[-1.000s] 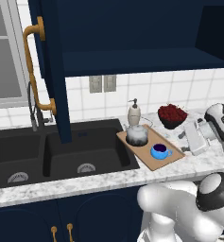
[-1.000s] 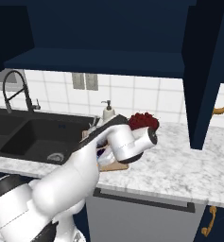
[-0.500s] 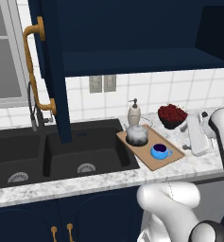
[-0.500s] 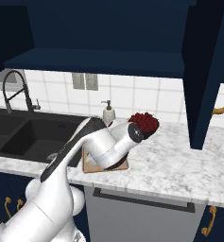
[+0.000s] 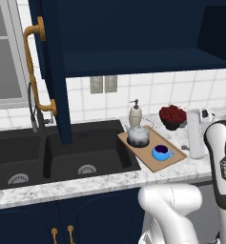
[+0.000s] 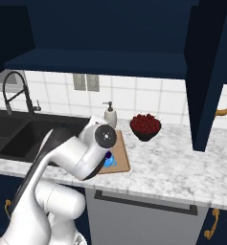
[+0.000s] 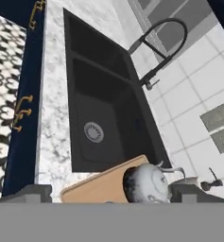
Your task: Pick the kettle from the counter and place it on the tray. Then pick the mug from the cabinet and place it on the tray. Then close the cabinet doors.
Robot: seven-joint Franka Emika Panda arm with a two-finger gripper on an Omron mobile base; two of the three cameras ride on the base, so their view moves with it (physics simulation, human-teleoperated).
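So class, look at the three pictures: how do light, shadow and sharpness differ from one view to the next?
Left base view: even, flat light, faint shadow beside the kettle on the tray, no glare. Right base view: the cabinet is very dark, and the counter bright. Hand view: rolled sideways, the sink stretched by perspective, edges soft and slightly pixelated.

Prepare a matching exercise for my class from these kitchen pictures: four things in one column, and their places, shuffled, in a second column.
Things:
1. silvery-grey rounded kettle
2. bright blue mug
3. dark bowl of red fruit
4. tall navy cabinet door with a curved brass handle

Places:
A. on the marble counter, right of the wooden tray
B. swung open above the black sink
C. on the tray's far end, by the cream soap bottle
D. on the tray's near end

Pairs: 1-C, 2-D, 3-A, 4-B
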